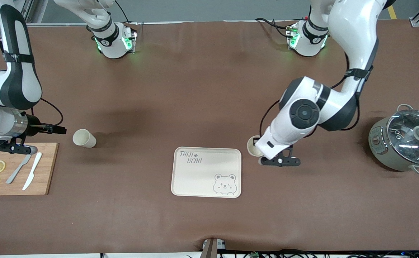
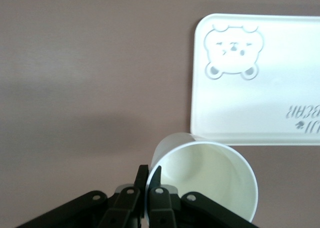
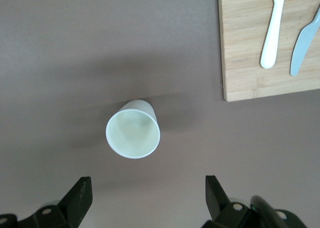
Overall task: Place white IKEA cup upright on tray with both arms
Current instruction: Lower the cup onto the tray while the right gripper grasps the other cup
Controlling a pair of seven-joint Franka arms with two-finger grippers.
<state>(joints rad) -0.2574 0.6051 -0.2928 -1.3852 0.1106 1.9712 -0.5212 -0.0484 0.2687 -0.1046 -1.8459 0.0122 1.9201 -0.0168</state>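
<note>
The brown desk (image 1: pixel 209 89) carries the cream tray (image 1: pixel 195 179) at its 6 o'clock in the front view. A wooden cutting board (image 1: pixel 48 172) lies toward the right arm's end and a lidded pot (image 1: pixel 403 143) toward the left arm's end.

There are 2 white cups. The first cup (image 2: pixel 210 173) is mouth-up just off the tray's corner, at the tray's 2 o'clock. The left tool (image 2: pixel 149 178) is clenched on 1 wall of its rim, 1 finger inside and 1 outside. Whether its base is on the desk I cannot tell.

The second cup (image 1: pixel 84 138) stands upright well apart from the tray, near the board. The right tool (image 3: pixel 147 188) hangs released over the desk at that cup's 9 o'clock, jaws spread wide.

The main risk is probably the thin rim pinch. Gripped on 1 side only, the first cup could swing or slip in transit. A low carry could catch its base on the tray's raised rim and tip it. An off-centre closing by the right tool could knock the second cup over.
</note>
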